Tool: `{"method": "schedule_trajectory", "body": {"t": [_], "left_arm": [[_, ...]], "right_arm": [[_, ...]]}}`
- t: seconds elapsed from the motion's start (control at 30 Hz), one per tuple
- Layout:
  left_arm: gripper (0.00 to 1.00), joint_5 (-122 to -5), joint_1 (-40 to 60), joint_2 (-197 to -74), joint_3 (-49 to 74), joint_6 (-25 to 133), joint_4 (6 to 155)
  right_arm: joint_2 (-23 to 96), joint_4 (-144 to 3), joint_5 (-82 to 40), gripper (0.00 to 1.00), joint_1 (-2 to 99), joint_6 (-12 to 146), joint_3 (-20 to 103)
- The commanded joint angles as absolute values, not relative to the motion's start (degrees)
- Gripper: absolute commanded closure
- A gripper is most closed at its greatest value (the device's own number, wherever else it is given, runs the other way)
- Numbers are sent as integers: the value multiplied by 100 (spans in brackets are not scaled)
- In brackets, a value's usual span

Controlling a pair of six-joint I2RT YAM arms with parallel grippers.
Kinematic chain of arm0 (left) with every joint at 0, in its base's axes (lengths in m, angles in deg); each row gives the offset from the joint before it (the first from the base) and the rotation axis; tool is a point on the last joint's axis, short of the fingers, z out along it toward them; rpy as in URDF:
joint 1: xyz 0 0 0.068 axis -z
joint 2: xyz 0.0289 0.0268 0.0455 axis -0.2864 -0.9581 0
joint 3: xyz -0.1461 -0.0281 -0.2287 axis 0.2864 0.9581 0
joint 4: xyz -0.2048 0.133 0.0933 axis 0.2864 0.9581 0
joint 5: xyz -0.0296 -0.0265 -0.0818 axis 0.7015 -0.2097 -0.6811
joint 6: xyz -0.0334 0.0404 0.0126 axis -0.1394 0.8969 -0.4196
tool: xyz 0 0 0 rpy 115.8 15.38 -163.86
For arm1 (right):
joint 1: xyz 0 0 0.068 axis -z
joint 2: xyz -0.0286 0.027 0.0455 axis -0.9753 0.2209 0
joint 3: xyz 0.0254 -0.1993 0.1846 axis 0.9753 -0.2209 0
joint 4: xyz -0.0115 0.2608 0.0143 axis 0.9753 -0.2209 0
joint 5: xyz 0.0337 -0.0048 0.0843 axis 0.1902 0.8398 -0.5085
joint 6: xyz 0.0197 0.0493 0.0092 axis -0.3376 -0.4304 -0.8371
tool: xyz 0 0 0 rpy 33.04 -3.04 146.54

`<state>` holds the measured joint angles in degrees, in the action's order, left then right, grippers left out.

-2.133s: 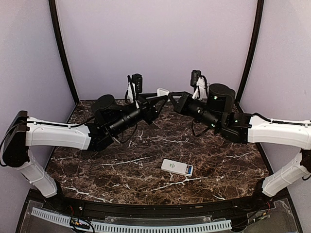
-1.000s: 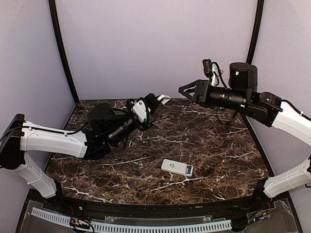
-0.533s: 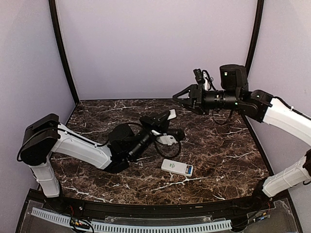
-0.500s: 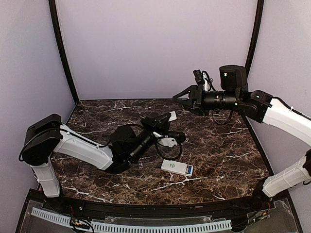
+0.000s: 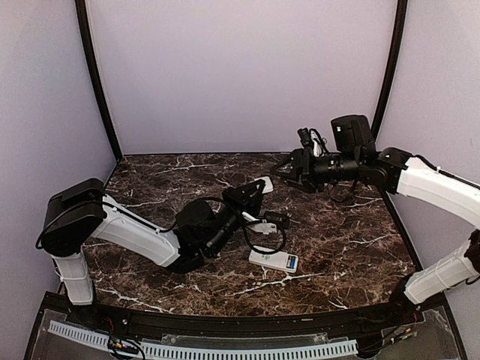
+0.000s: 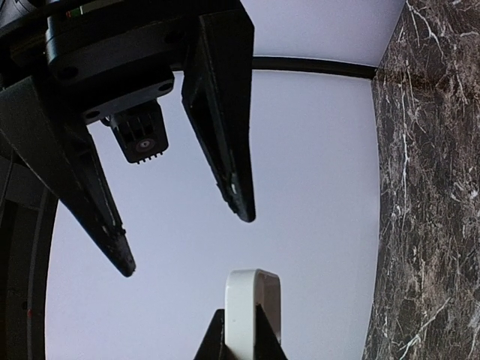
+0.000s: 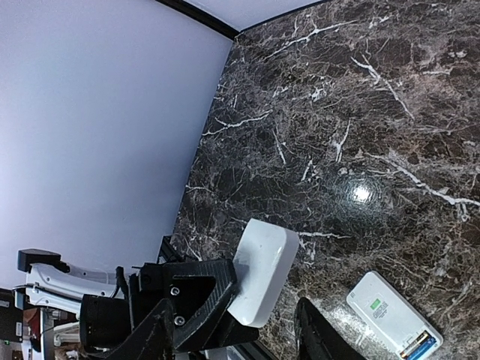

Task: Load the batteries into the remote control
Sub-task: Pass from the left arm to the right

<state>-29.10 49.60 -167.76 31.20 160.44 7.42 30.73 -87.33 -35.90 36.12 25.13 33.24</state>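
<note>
Dark marble bench (image 5: 352,247): remote control (image 5: 274,259) lay flat, long axis left-right, blue batteries (image 5: 290,263) at right end. Nearer left pincer (image 5: 257,189), behind it, clamped white cover (image 5: 264,182); right pincer (image 5: 283,169) farther back, part-open, empty.

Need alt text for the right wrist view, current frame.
A small white rounded plastic cover, pinched by the black left gripper, is held over a dark brown white-veined marble table. At lower right lies the white rectangular remote control, blue batteries showing at one end. A lilac wall fills the left.
</note>
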Motion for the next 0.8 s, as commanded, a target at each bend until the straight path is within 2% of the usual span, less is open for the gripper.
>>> {"method": "schedule_trajectory", "body": {"t": [0.0,0.23,0.47,0.63,0.77], "left_arm": [[100,-2848,5064,-16661,3026,16249,-1011],[100,-2841,5077,-16663,2994,16274,-1007],[100,-2833,5077,-16667,2979,16254,-1006],[100,-2838,5077,-16678,2956,16236,-1010],[100,-2832,5077,-16679,2942,16220,-1006]], "right_arm": [[3199,-8222,-4150,51,3740,2280,3074],[3280,-7286,-4834,57,3835,1604,2677],[3335,-6446,-5182,74,3835,1057,2256],[3440,-6173,-5318,76,3817,842,2189],[3513,-5931,-5393,86,3813,707,2120]]}}
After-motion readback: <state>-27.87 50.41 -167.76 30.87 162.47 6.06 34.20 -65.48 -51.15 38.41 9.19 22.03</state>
